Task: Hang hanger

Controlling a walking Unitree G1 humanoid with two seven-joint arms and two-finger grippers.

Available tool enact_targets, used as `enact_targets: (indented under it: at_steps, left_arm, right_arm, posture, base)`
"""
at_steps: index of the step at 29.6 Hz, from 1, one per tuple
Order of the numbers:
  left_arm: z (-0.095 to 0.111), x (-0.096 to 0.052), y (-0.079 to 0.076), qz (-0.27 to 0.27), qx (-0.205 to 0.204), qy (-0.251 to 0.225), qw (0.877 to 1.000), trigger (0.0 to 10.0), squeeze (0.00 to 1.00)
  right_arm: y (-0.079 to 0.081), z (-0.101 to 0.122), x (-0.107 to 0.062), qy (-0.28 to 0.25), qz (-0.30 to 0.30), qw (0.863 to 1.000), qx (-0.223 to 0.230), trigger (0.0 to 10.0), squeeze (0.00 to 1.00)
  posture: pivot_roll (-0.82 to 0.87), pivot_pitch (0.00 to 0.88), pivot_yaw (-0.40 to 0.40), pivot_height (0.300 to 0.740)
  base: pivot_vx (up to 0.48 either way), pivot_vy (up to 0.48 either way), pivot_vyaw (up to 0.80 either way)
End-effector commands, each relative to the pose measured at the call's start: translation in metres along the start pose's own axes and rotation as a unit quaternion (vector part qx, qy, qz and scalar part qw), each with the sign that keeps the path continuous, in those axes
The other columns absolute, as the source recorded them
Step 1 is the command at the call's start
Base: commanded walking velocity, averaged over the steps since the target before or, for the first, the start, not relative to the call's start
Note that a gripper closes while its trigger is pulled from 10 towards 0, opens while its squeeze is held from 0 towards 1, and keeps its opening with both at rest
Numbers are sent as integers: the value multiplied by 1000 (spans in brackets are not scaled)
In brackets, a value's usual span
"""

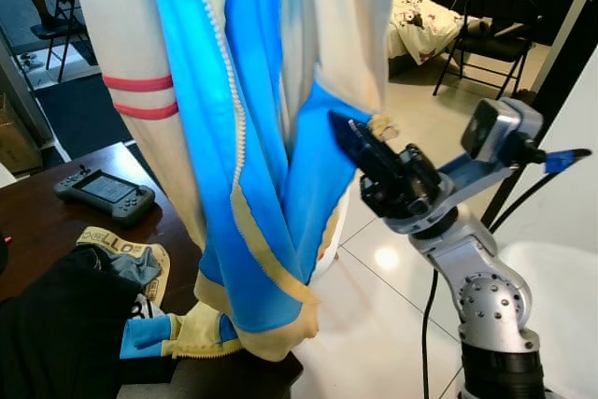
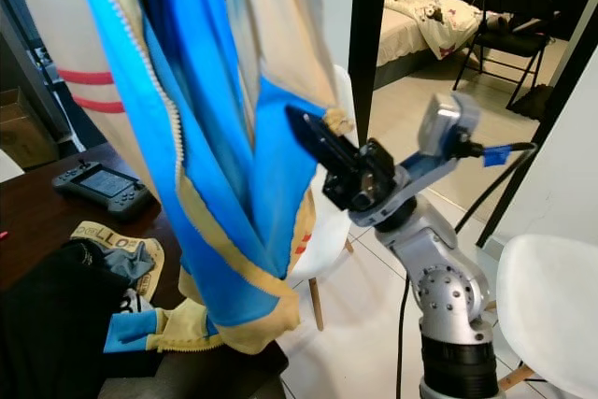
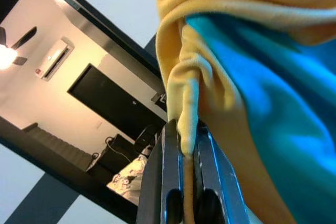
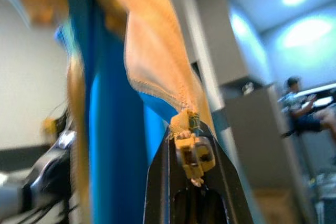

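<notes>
Both tools [image 1: 348, 130] gripping jacket [image 1: 252, 165] hems

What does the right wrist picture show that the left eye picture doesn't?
The right wrist view alone shows up close the yellow zipper pull clamped between the right hand's fingers, and a seated person's head and arms behind. The left eye view alone shows the dark table with a game controller, black cloth, and a folding chair by a bed. Both show the blue and cream jacket hanging, gripped at its edge by that hand.
</notes>
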State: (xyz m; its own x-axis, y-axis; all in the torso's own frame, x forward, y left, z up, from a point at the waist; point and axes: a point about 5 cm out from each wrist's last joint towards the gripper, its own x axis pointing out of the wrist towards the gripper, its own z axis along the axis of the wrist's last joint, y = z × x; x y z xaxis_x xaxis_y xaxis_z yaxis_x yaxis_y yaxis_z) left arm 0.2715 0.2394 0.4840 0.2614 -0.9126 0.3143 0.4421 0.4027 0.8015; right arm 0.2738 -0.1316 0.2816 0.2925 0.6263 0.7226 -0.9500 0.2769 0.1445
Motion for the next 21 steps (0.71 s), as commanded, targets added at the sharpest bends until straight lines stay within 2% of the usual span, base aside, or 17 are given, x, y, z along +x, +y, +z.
enact_targets:
  at_steps: [1,3,6,8,13,16,18,21]
  left_arm:
    - [-3,-18,1,21,10,33,999,10000,0]
    - [-15,-31,-9,13,-3,72,997,10000,0]
    - [-24,-42,-19,16,-23,91,995,10000,0]
    - [-24,-42,-19,16,-23,91,995,10000,0]
    - [-28,-50,-25,34,-28,98,994,10000,0]
    - [-29,-51,-26,40,-29,97,994,10000,0]
    - [-32,-52,-33,40,-45,88,994,10000,0]
    - [-33,-52,-37,39,-52,85,994,10000,0]
  right_arm:
    - [-10,18,0,-31,-28,999,-24,0,0]
    - [-27,37,2,-45,-73,994,-66,0,0]
    - [-43,63,9,-58,-115,985,-114,0,0]
    - [-43,63,9,-58,-115,985,-114,0,0]
    - [-55,100,26,-80,-138,974,-159,0,0]
    - [-57,107,33,-79,-138,973,-167,0,0]
    - [-61,110,46,-62,-141,973,-174,0,0]
    - [-63,110,50,-58,-143,972,-176,0,0]
  posture:
    - [130,0,35,740]
    - [130,0,33,740]
    - [136,0,23,740]
    - [136,0,23,740]
    - [142,0,7,740]
    - [145,0,1,740]
    - [146,0,-3,740]
    - [146,0,-3,740]
  base:
    - [0,0,0]
    - [0,0,0]
    - [0,0,0]
    - [0,0,0]
    - [0,0,0]
    - [0,0,0]
    - [0,0,0]
    - [0,0,0]
